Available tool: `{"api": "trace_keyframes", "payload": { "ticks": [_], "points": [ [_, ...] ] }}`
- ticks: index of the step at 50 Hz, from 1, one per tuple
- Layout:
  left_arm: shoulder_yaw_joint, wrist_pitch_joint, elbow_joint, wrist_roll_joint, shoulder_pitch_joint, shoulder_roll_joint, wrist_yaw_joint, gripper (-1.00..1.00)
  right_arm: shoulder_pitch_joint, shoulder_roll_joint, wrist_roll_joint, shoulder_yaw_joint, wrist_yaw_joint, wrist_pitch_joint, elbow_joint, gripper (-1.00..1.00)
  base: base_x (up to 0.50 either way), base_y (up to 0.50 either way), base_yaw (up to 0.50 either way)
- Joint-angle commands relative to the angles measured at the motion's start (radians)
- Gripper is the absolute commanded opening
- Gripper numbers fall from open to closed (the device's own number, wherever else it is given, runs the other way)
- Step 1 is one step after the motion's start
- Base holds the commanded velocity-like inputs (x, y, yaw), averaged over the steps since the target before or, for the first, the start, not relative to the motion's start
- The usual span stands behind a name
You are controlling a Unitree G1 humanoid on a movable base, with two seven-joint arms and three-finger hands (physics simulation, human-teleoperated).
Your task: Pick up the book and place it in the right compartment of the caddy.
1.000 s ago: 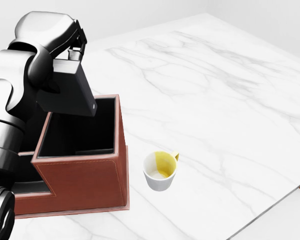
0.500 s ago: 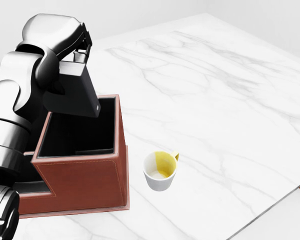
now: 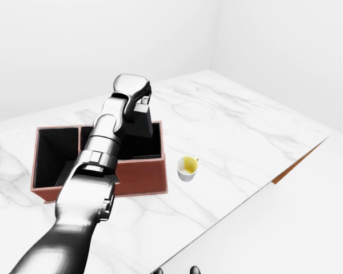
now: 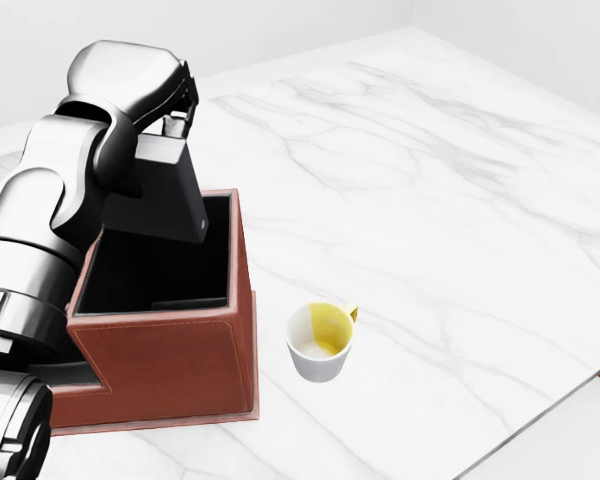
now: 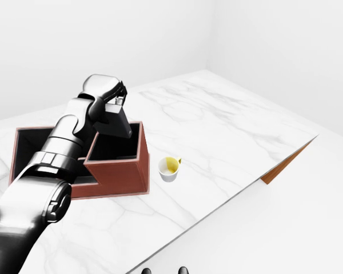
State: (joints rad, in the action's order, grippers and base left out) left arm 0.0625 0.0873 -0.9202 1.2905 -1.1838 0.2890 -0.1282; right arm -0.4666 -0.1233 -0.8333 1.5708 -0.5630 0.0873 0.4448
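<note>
- One hand does the work: the left hand (image 4: 165, 100) is clamped on the top edge of the book (image 4: 160, 195), a flat dark slab hanging tilted from the fingers.
- Book's position: in the air, over the right compartment (image 4: 160, 265) of the caddy (image 4: 165, 365), with its lower edge level with or just below the rim in the head view. I can't tell whether it touches the wall.
- Caddy itself is a brown leather-look box with a black lining, sitting on the white marble table (image 4: 430, 200); its left compartment (image 3: 51, 154) shows best in the left-eye view.
- Step in hand, as I read it: the placing. The pick-up is done and the book is lined up over its slot, not yet let go.
- Next move calls for lowering the book straight between the compartment's walls, keeping that tilted corner off the rim, and only then spreading the fingers.
- Just beside the caddy, on its right in the head view, stands a small white cup (image 4: 322, 342) with a yellow inside; it is apart from the caddy and should stay out of it.
- Right hand: idle, only its fingertips showing at the bottom edge of the eye views.
- Writing, brands, labels: none that I can read on the book, the caddy or the cup.
</note>
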Motion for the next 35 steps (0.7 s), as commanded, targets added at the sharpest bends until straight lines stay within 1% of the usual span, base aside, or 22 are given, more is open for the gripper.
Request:
{"api": "trace_keyframes", "payload": {
  "ticks": [1,4,16,22,35],
  "points": [
    [-0.007,0.000,0.024,0.012,-0.007,-0.010,0.021,-1.00,0.001,0.001,0.001,0.000,-0.002,0.000,-0.002,1.00,0.00,0.00,0.00],
    [-0.006,0.000,0.027,0.012,-0.005,-0.013,0.016,-1.00,0.001,0.001,0.001,0.000,-0.002,0.000,-0.002,1.00,0.00,0.00,0.00],
    [0.013,0.000,-0.026,0.054,0.003,-0.032,0.064,-1.00,0.000,0.000,0.000,0.000,-0.003,0.000,-0.004,1.00,0.00,0.00,0.00],
    [0.016,0.000,-0.045,0.063,0.000,-0.040,0.071,-1.00,-0.001,-0.002,-0.002,0.000,0.001,0.000,-0.002,1.00,0.00,0.00,0.00],
    [0.029,0.000,-0.113,0.090,-0.010,-0.048,0.111,-1.00,-0.002,-0.001,-0.003,0.000,-0.001,0.000,0.000,1.00,0.00,0.00,0.00]
  ]
}}
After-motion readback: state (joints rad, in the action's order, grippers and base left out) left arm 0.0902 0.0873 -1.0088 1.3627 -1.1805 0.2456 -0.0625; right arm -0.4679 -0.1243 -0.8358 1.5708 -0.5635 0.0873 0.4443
